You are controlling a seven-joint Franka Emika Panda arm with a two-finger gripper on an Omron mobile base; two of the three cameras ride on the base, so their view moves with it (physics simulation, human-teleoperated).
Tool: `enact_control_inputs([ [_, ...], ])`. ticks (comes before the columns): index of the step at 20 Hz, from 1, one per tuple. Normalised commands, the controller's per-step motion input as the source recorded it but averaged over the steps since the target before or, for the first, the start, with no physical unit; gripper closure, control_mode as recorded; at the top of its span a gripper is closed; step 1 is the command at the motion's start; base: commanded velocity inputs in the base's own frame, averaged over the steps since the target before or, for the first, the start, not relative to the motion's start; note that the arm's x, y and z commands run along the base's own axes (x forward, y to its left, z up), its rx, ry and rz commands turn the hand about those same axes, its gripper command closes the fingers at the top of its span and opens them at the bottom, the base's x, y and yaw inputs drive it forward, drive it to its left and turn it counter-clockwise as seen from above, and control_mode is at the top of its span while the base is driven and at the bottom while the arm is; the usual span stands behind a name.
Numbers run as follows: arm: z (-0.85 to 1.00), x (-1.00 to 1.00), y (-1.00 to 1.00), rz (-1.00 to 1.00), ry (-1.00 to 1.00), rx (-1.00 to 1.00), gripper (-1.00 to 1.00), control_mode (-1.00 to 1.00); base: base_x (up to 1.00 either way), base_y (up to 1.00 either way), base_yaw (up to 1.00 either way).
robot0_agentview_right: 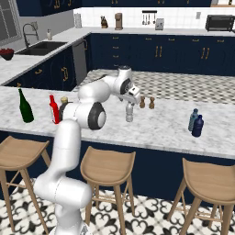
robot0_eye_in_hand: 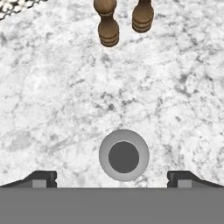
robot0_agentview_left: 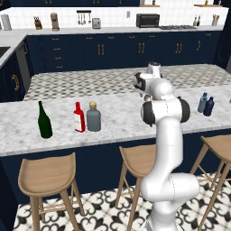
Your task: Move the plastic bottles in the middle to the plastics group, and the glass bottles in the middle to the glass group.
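Claw [robot0_eye_in_hand: 112, 178] spread wide directly above the clear-whitish bottle [robot0_eye_in_hand: 124, 155].

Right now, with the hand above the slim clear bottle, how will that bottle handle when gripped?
The slim clear bottle stands tall and narrow, so a sideways nudge would likely tip it. Its round body may slip or roll. The hand looks open astride it.

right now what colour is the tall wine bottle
Dark green, clearest in the left base view: tall wine bottle.

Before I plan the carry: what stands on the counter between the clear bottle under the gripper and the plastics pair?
In the right base view, only bare marble lies between the clear bottle and the grey-blue bottle; the shakers stand behind that line.
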Motion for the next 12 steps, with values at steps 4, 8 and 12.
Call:
enact_control_inputs([
  [4,0.0,-0.04,-0.02,0.0,0.07,0.0,-1.0,-1.0,0.0,0.0,0.0],
  [8,0.0,-0.13,0.0,0.01,0.03,0.0,-1.0,-1.0,0.0,0.0,0.0],
  [12,0.0,-0.37,0.0,0.0,0.0,0.0,-1.0,-1.0,0.0,0.0,0.0],
])
